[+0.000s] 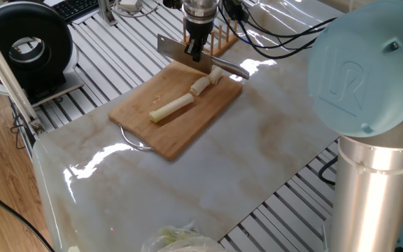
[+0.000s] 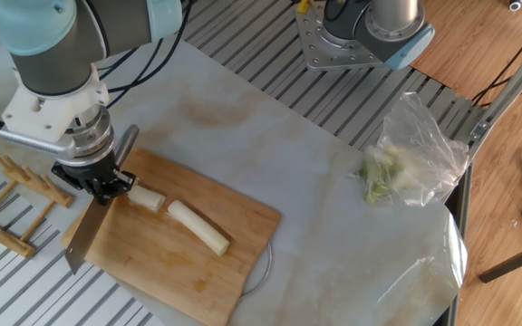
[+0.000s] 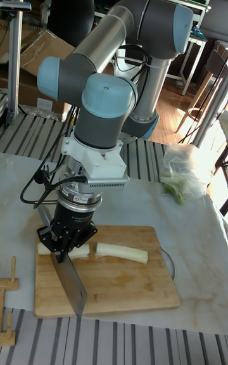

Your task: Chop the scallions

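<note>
The scallions lie on a wooden cutting board: a long pale stalk and two short cut chunks beyond it. The other fixed view shows the same stalk and one chunk. My gripper is shut on the top edge of a cleaver, whose blade hangs just above the far end of the scallions. The tall fixed view has the gripper over the short chunks, with the blade pointing toward the board's front edge.
A wooden rack stands just off the board beside the gripper. A clear plastic bag of pale greens lies at the table's far side. A black round device sits beyond the table's corner. The arm's base stands at the table's edge.
</note>
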Robot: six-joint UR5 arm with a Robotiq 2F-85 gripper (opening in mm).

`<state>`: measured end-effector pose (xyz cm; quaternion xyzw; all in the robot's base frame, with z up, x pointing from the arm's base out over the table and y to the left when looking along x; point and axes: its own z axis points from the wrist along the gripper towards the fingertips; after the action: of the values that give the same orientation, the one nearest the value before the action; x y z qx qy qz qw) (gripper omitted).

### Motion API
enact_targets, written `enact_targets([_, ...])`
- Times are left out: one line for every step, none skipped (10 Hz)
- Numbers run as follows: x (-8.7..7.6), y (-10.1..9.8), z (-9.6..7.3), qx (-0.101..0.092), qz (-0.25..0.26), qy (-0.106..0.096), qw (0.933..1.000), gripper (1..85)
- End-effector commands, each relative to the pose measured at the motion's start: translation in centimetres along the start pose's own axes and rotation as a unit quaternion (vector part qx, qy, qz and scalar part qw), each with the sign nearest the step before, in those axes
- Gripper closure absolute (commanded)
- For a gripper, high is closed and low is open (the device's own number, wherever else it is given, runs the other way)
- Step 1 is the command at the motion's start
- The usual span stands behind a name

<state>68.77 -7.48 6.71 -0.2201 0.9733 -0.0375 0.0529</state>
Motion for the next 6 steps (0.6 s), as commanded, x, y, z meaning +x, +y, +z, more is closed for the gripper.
enact_targets([0.3,-0.03,-0.09,-0.005,0.003,0.0,1.0,84.3])
enact_targets([0.45,0.03,-0.08,-0.006,0.005,0.002,1.0,84.3])
enact_targets([0.62,-0.01,-0.04,-0.007,0.005,0.002,1.0,84.3])
enact_targets([0.85,-0.11,0.05,-0.007,0.005,0.002,1.0,84.3])
enact_targets([0.98,-0.14,0.04,-0.007,0.005,0.003,1.0,84.3])
enact_targets([1.01,-0.18,0.0,-0.006,0.003,0.003,1.0,84.3])
